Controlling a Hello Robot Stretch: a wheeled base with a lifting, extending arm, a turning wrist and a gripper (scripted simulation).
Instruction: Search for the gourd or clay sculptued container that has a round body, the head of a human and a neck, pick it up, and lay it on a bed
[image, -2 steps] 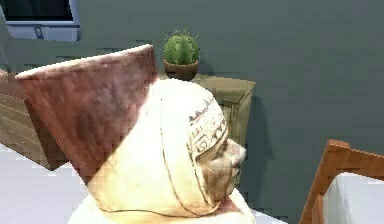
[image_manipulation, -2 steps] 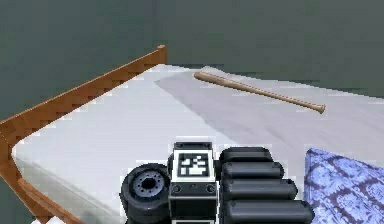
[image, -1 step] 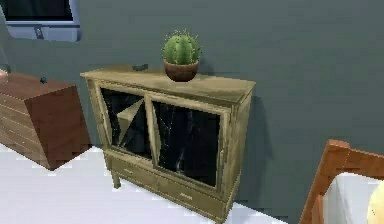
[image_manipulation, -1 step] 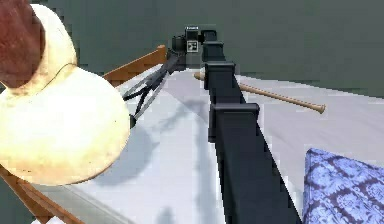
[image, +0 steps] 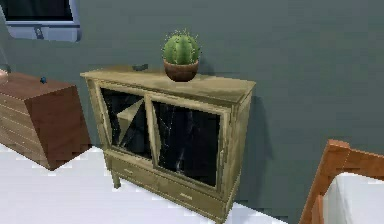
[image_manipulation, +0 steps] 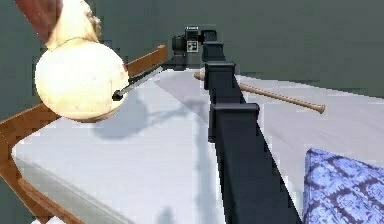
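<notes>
A round cream vessel (image_manipulation: 80, 82) with a brownish head-like top at the arm side view's upper left hangs above the bed's white mattress (image_manipulation: 150, 150) and casts a shadow on it. My arm (image_manipulation: 240, 130) reaches out over the bed. The gripper (image_manipulation: 125, 90) at its far end holds the vessel, with a thin finger (image_manipulation: 145, 78) running to the vessel's side. A corner of the bed (image: 345, 190), with a wooden post and white mattress, shows at the forward view's lower right.
A wooden bat (image_manipulation: 270, 95) lies on the bed beyond the arm, and a blue patterned pillow (image_manipulation: 345, 185) sits at the lower right. Ahead stands a glass-door wooden cabinet (image: 170, 130) topped by a potted cactus (image: 181, 55). A brown dresser (image: 40, 115) stands left of it.
</notes>
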